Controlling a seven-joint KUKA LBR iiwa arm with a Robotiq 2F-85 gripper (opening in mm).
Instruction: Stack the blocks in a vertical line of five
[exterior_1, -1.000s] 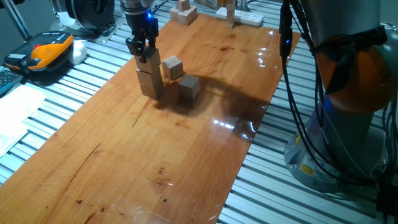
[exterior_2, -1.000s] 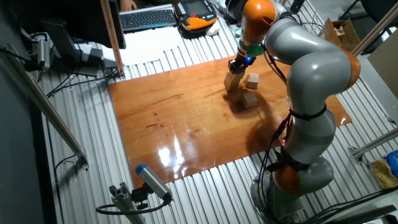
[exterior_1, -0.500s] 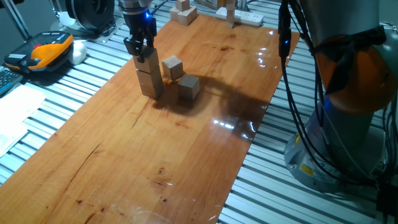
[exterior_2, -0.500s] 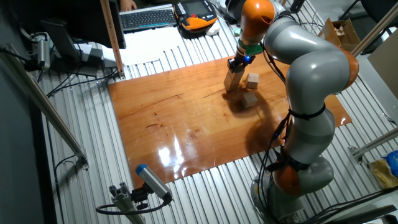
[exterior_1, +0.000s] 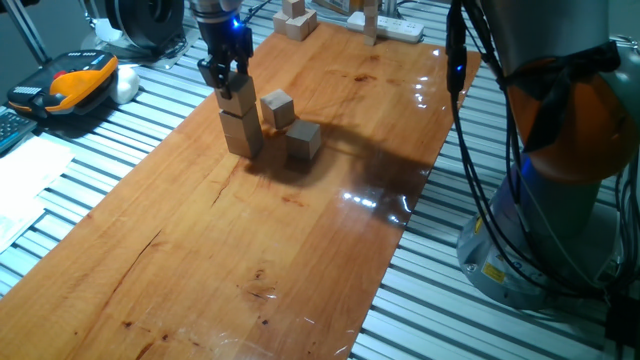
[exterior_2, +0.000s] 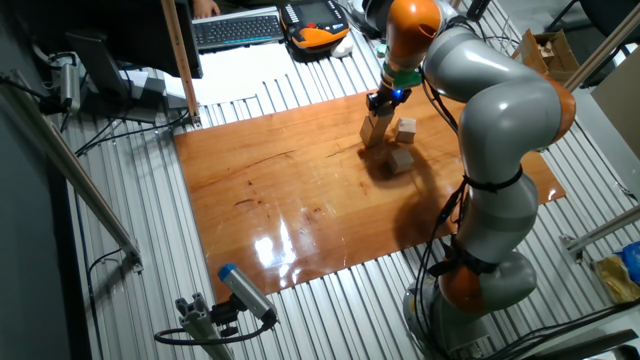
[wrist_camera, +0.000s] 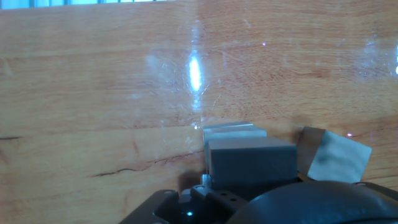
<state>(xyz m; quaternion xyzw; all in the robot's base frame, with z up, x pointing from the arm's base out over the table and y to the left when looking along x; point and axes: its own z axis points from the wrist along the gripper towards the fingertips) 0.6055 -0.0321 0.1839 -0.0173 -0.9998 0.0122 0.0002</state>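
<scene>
So the black two-finger gripper (exterior_1: 227, 80) is pinching the top light-tan wooden cube (exterior_1: 238, 102) of a three-high stack (exterior_1: 241, 128) on the glossy wooden board (exterior_1: 200, 250). Two more tan cubes (exterior_1: 278, 108) (exterior_1: 304, 140) sit just beside it.

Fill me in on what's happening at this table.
The arm's gripper sits at the top block of a three-high stack on the wooden board. It grips that block. Two loose blocks wait beside it: one behind, one to the side. So three of five are up.
</scene>
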